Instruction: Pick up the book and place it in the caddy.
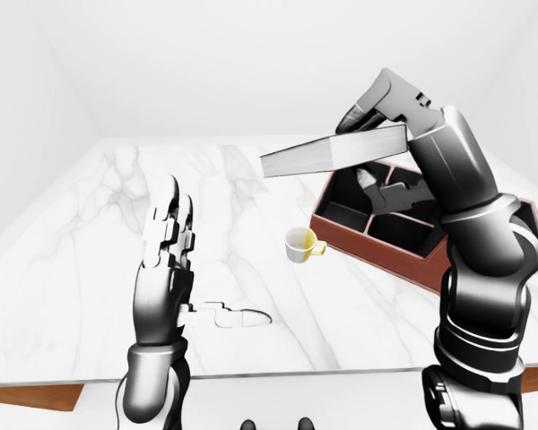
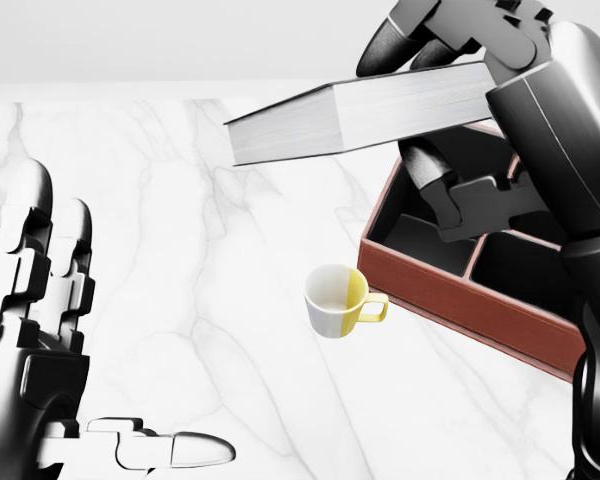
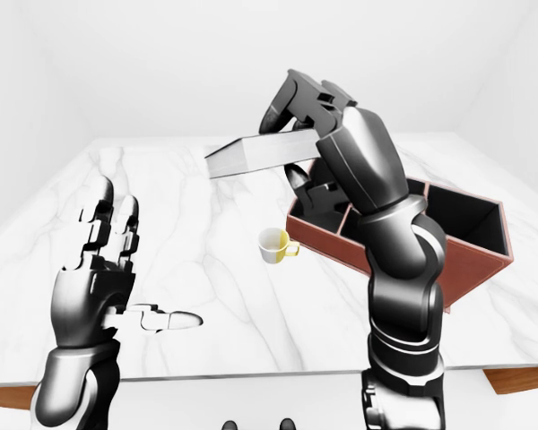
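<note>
The left hand [image 2: 40,330] is standing at the lower left of the head view, fingers spread upward and thumb pointing toward 3 o'clock, holding nothing and taking no part in the carry. Near the centre, a small yellow-and-white cup [image 2: 338,300] is sitting upright on the marble surface [image 2: 180,220], just beside the near wall of the caddy [image 2: 460,300] at its 9 o'clock side.

The book [image 2: 360,115] is hanging in the air at roughly 12 o'clock from the cup, tilted slightly, its free end projecting toward 9 o'clock beyond the caddy's rim. The right hand [image 2: 450,90] is clamping the book's other end, fingers over the top cover and thumb beneath.

Step in hand: transport, with the book lifted and arriving above the caddy. The caddy's compartments are showing dark and appear unoccupied.

Next move, as judged: the book is needing to travel further toward 3 o'clock, tip on edge to suit a compartment, then descend between the dividers before release, while clearing the cup.
</note>
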